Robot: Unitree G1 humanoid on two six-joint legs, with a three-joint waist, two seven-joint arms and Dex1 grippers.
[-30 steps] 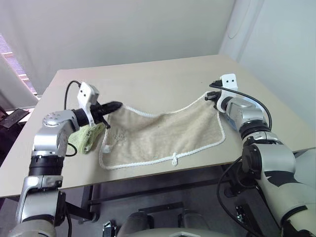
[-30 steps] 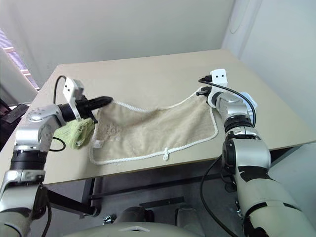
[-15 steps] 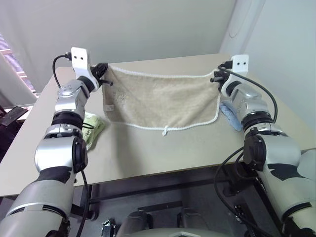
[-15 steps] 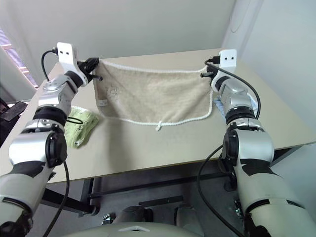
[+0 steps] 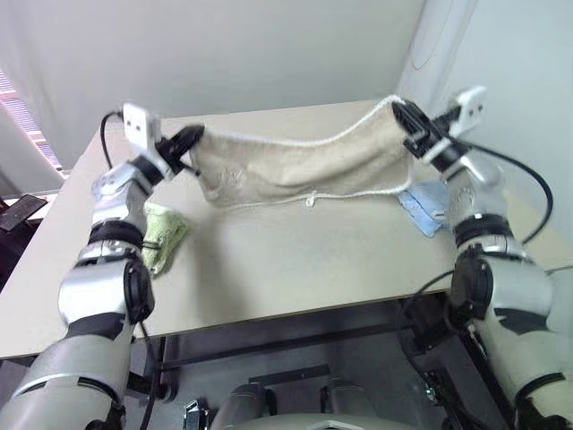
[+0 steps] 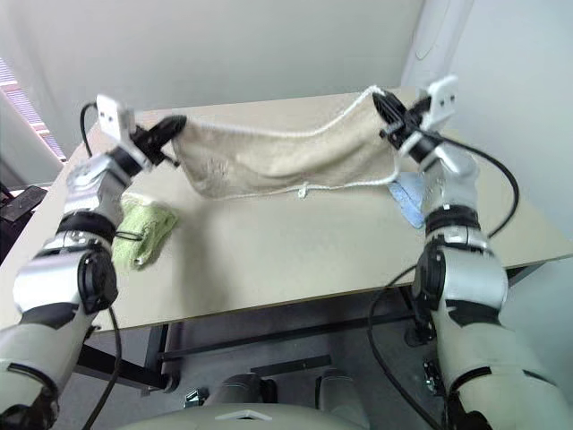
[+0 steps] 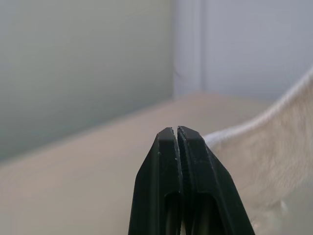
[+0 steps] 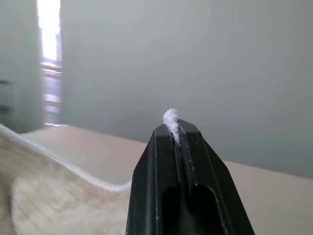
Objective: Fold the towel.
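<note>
- Jaws of the left gripper [image 5: 190, 136] and right gripper [image 5: 405, 116] each pinch a top corner of the towel [image 5: 295, 166].
- Towel hangs stretched above the worktop [image 5: 295, 260], likely so its free half can be laid over.

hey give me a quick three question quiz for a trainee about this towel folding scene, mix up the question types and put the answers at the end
1. True or false: the towel lies flat on the table.
2. Which cloth lies on the table below the right gripper? A) the light green cloth B) the light blue cloth C) a red cloth
3. Fill in: the left gripper is shut on a ___ of the towel.

Key
1. False: it hangs stretched between the two grippers, above the tabletop.
2. B: the light blue cloth; the light green cloth lies on the side of the left arm.
3. Corner.
</note>
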